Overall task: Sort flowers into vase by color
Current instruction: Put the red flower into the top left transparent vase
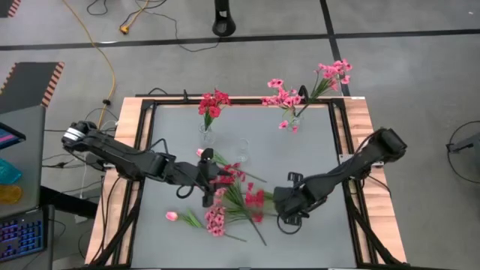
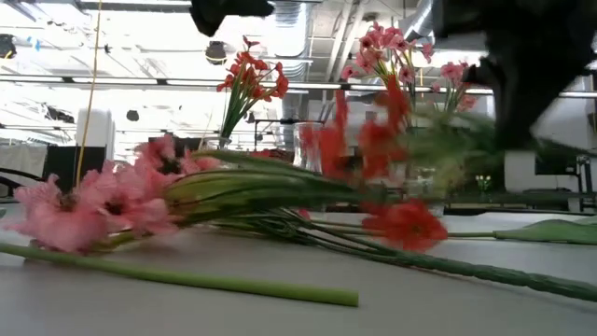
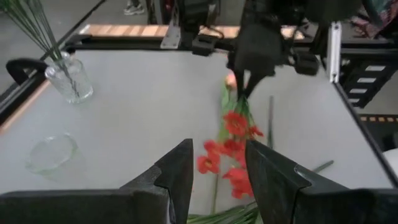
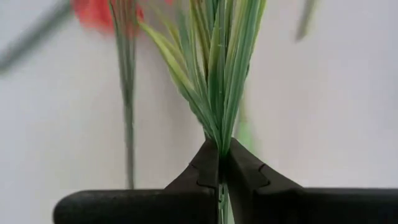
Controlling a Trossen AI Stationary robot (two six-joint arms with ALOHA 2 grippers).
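Note:
A heap of green-stemmed flowers (image 1: 232,196) lies on the grey table. It includes pink sprays (image 1: 216,220) and a pale pink bud (image 1: 171,216). My right gripper (image 1: 289,212) stands at the heap's right side, shut on a deep red sprig (image 3: 236,124). My left gripper (image 1: 212,180) hovers open over the heap's left part, with nothing between its fingers (image 3: 180,174). At the far side, red flowers (image 1: 214,101) stand in one glass vase (image 1: 206,135). Pink flowers (image 1: 300,90) stand in another vase (image 1: 294,120). An empty glass vase (image 1: 241,150) stands between them. My right gripper pinches the red sprig's bundle of green stems (image 4: 219,134) between its two fingertips. The fingers come from above, pointing steeply down, with the stems fanning out beyond them. The stem end is lifted, and the red blossoms (image 3: 211,162) are up off the table too, about level with it.
A dark frame and wooden border (image 1: 127,120) run round the table. Long loose stems (image 2: 187,275) lie across the near part of the table. Bare table shows at the far left (image 3: 137,106) and along the right side.

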